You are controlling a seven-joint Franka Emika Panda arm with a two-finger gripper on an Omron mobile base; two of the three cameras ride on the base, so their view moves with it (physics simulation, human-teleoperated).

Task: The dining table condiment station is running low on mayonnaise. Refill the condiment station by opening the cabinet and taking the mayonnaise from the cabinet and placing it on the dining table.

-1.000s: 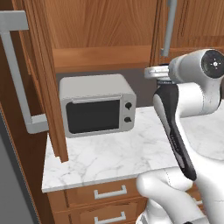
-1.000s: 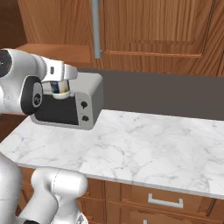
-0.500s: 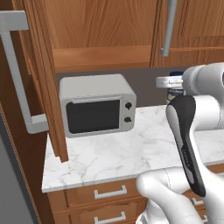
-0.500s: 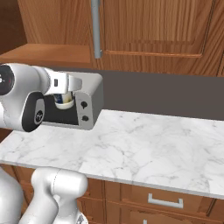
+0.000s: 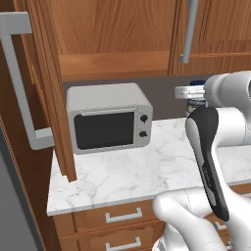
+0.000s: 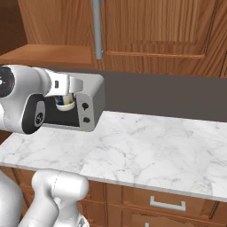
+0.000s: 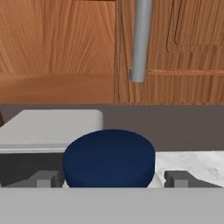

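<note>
While the reddish-brown wooden cabinet (image 5: 44,98) stands open, the gripper (image 7: 113,178), jaws clamping the small whitish mayonnaise jar (image 6: 64,101) with its navy lid, has swung rightward from the grey microwave (image 5: 109,117), so carrying toward the dining table has probably begun.

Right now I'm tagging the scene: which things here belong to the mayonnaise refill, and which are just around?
Job:
mayonnaise, between the tool fingers
cabinet, left door open

Just around:
microwave
marble counter
drawers

Even, bright rendered light; soft shadow under cabinet (image 5: 112,29); no glare, no blur; all views sharp, undistorted.
</note>
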